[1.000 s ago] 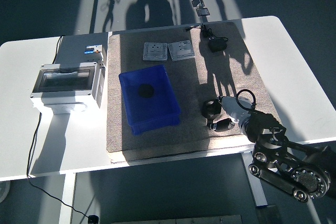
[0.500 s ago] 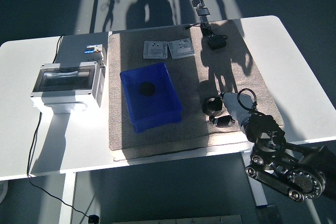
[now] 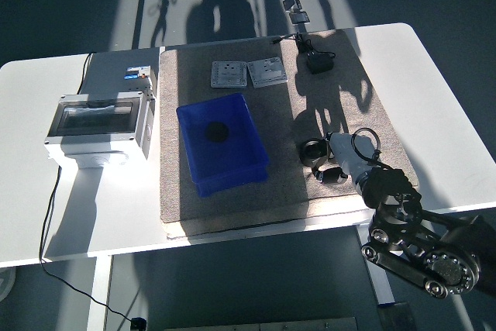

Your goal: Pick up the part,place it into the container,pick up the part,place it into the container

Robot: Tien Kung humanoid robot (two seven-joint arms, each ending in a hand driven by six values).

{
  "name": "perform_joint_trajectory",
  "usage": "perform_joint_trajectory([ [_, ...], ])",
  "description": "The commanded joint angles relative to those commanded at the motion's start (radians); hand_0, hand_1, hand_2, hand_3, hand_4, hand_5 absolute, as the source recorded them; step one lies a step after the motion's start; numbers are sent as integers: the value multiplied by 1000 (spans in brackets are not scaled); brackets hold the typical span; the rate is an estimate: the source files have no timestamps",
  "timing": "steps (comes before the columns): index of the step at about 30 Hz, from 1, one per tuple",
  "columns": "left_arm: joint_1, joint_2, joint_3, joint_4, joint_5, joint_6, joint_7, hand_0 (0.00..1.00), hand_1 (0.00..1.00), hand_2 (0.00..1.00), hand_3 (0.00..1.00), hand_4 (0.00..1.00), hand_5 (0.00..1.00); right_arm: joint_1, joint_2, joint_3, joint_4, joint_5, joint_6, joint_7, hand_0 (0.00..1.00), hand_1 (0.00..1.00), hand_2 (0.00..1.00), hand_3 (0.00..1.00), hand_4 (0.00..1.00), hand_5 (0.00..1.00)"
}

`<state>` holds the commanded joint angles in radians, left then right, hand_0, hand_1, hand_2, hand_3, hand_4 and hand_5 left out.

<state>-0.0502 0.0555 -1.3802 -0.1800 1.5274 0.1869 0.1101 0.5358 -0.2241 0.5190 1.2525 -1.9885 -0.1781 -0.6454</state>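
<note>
A blue container [image 3: 200, 174] stands on the brown mat [image 3: 232, 199] left of centre, with one round black part [image 3: 216, 131] lying in it. A second black ring-shaped part [image 3: 313, 152] is at the mat's right front. My right hand [image 3: 327, 163] reaches in from the lower right corner and its fingers [image 3: 332, 175] are curled against this part, low over the mat. The contact side of the part is hidden by the hand. My left arm is not in the picture.
A grey electrical box with a clear lid [image 3: 97, 124] stands on the table at left. Two grey socket plates [image 3: 248, 74] lie at the mat's far edge. A black adapter with a cable [image 3: 318, 62] lies at the far right.
My right hand and the black ring part have moved slightly away from the table's front edge together. The blue container has stayed where it was.
</note>
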Motion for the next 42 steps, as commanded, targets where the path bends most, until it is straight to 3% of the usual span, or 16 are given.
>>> perform_joint_trajectory([
  [6,0,1,0,0,0,1,0,662,599,554,640,711,861,-2,3,12,1,-8,-4,0,672,223,484,624,509,110],
  [12,1,2,-2,0,1,1,0,662,599,554,637,708,862,-12,5,43,12,-33,25,0,670,221,483,619,508,116],
  [21,2,2,-2,0,-9,6,-1,661,598,553,640,702,890,-16,1,113,57,-83,158,0,681,223,520,672,528,114],
  [22,1,2,-2,0,-8,6,-1,661,597,552,646,693,930,-16,0,118,62,-85,167,0,687,225,646,805,760,178],
  [27,0,2,1,0,-10,5,0,661,597,552,646,693,930,-16,-1,127,66,-77,185,0,687,225,646,805,760,178],
  [33,6,3,-1,0,-10,7,0,660,597,552,644,693,927,-16,0,143,74,-63,270,0,688,235,674,813,773,182],
  [34,7,3,-2,0,-8,8,0,660,596,552,641,674,941,-17,0,145,75,-63,278,0,711,267,775,932,822,208],
  [39,8,1,-7,0,-3,9,0,660,596,552,641,674,941,-21,2,170,88,-69,296,0,711,267,775,932,822,208],
  [40,8,1,-7,0,-3,9,1,659,596,551,640,657,961,-22,2,175,90,-70,296,0,735,313,913,998,888,240],
  [42,8,0,-7,0,-2,9,1,659,596,551,640,657,961,-22,3,182,92,-71,296,0,735,313,913,998,888,240],
])
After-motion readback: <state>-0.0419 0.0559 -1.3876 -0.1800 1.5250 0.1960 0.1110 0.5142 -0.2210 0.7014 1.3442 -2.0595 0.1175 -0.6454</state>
